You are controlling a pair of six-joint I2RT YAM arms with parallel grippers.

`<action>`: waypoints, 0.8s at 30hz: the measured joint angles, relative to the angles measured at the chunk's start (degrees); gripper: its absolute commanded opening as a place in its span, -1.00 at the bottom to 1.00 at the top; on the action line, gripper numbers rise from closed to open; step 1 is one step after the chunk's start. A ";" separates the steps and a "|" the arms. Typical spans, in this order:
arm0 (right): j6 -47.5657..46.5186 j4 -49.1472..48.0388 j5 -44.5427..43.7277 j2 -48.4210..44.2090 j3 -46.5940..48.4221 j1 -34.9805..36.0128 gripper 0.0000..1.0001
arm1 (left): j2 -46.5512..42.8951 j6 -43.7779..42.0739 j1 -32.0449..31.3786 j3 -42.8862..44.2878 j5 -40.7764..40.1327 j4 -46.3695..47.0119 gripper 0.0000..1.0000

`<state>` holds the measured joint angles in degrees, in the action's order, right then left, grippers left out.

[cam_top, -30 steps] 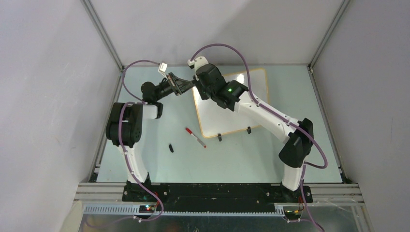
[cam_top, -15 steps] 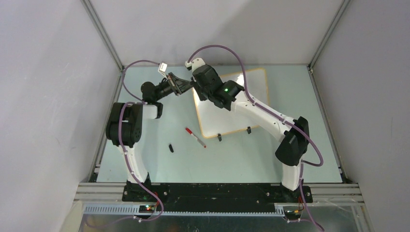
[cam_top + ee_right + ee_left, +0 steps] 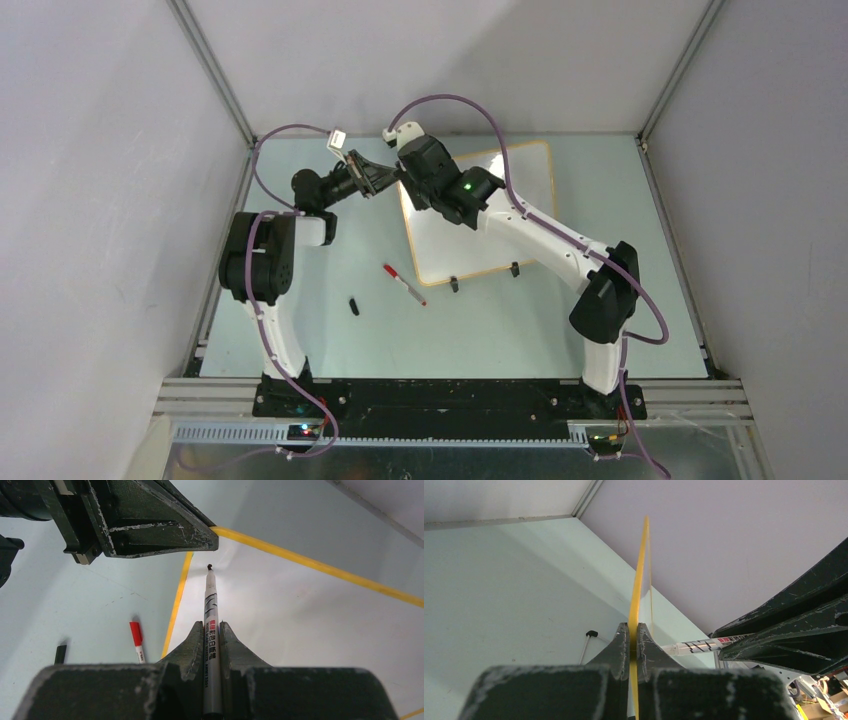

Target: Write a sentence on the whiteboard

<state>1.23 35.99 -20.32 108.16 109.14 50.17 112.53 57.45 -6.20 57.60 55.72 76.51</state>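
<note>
Whiteboard (image 3: 455,250) corner hides under the right arm (image 3: 560,250). Left fingers (image 3: 619,647) pinch its frame; right fingers (image 3: 187,650) pinch a marker (image 3: 210,610).

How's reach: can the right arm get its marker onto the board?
Likely yes: the right gripper holds the marker tip near the board's bare corner; the left gripper only pinches its edge.

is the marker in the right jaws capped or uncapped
Uncapped: the marker ends in a bare dark nib, close to the whiteboard corner.
</note>
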 measured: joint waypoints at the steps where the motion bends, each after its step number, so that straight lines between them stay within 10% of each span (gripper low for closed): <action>1: 0.00 0.00 0.00 0.00 -0.07 0.00 -1.00 | 0.00 -0.02 0.00 0.00 0.00 -0.02 -1.00; 24: 0.24 -0.26 0.48 -2.23 -5.49 0.15 -1.00 | 0.00 -0.07 0.17 0.00 -0.02 -0.70 -1.00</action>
<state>1.48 35.73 -19.84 105.93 103.66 50.33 112.53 57.39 -6.02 57.60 55.70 75.81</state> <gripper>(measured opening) 0.139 0.022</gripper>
